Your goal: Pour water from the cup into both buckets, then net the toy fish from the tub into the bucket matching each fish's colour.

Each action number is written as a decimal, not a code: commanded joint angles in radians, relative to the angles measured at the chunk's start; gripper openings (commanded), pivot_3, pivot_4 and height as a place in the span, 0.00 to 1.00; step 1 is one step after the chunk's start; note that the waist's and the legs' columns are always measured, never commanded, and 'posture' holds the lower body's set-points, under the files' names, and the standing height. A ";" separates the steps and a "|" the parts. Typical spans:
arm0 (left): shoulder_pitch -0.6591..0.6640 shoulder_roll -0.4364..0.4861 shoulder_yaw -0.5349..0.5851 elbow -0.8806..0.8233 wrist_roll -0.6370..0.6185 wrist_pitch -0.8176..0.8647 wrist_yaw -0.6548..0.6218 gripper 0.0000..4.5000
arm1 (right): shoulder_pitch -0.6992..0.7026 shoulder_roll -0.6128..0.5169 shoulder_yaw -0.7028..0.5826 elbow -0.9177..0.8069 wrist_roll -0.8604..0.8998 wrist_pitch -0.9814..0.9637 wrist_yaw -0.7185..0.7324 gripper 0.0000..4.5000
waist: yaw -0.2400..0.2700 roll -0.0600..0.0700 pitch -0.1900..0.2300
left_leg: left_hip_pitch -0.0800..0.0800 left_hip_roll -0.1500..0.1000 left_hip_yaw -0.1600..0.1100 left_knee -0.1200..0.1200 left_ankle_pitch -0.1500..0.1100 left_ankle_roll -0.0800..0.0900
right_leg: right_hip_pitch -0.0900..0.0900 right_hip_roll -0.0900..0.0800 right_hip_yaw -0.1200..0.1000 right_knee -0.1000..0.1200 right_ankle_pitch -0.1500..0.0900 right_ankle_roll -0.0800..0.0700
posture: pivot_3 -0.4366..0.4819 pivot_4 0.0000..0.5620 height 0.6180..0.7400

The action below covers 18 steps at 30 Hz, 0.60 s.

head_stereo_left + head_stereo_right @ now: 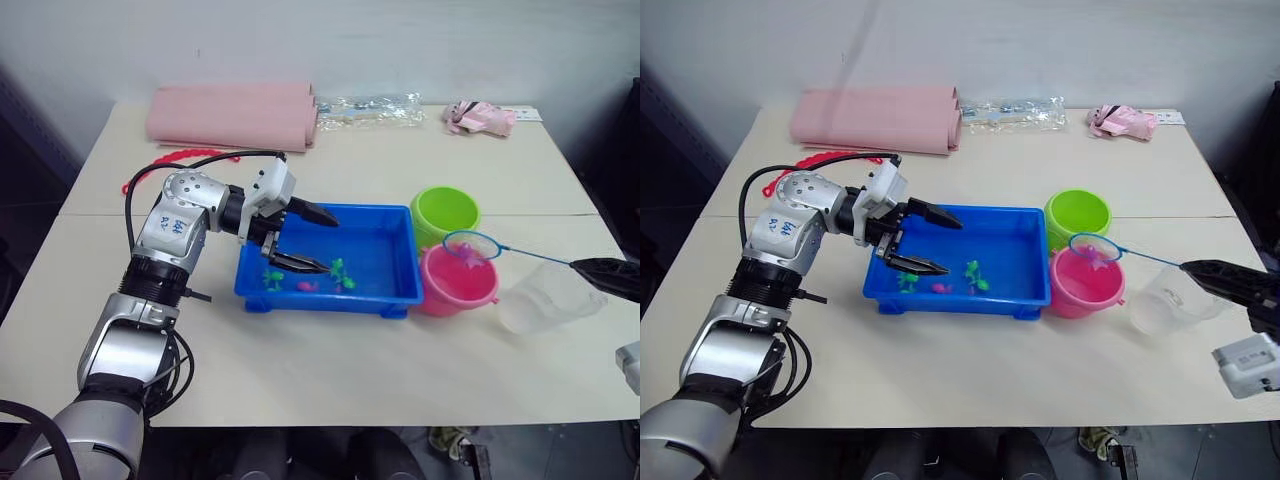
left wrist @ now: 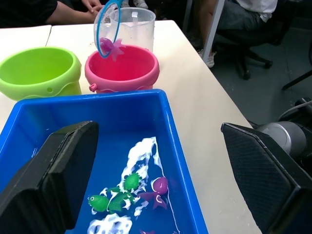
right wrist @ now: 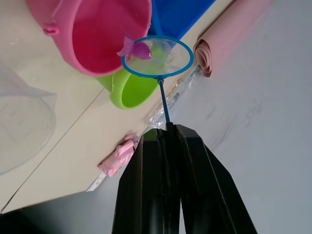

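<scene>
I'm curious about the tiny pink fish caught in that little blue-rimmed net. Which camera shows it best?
The right wrist view: the magenta-pink toy fish sits large against the blue-rimmed hoop net, over the pink plastic bucket. The left wrist view shows it smaller; in the eye views it is only a speck.

A bright blue plastic tub (image 1: pixel 400 290) holds tiny green and pink toy fish (image 2: pixel 127 192), by a lime green round bucket (image 1: pixel 446 213) and a pink round bucket (image 1: pixel 457 284).
</scene>
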 commanded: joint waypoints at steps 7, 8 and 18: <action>0.009 0.012 0.024 -0.053 -0.003 0.002 0.003 0.98 | 0.004 -0.085 0.013 0.078 0.033 -0.018 -0.074 0.00 | 0.001 0.000 0.000 | 0.001 0.000 0.000 -0.001 0.001 0.000 | 0.000 0.000 -0.001 0.000 0.000 0.000 | 0.48 0.27 1.00; 0.009 0.013 0.024 -0.054 -0.003 0.002 0.004 0.98 | 0.015 -0.084 0.016 0.070 0.043 -0.012 -0.077 0.00 | 0.000 0.000 0.000 | 0.000 0.000 0.000 -0.001 0.001 0.000 | 0.000 0.000 0.000 0.000 0.000 0.000 | 0.48 0.27 1.00; 0.047 0.059 0.028 -0.070 0.010 0.012 0.002 0.98 | 0.082 -0.122 0.158 -0.053 0.540 0.497 0.047 0.00 | -0.004 0.000 0.000 | 0.000 0.000 0.001 0.000 0.001 0.000 | 0.001 0.000 0.000 0.001 0.000 0.000 | 0.48 0.27 1.00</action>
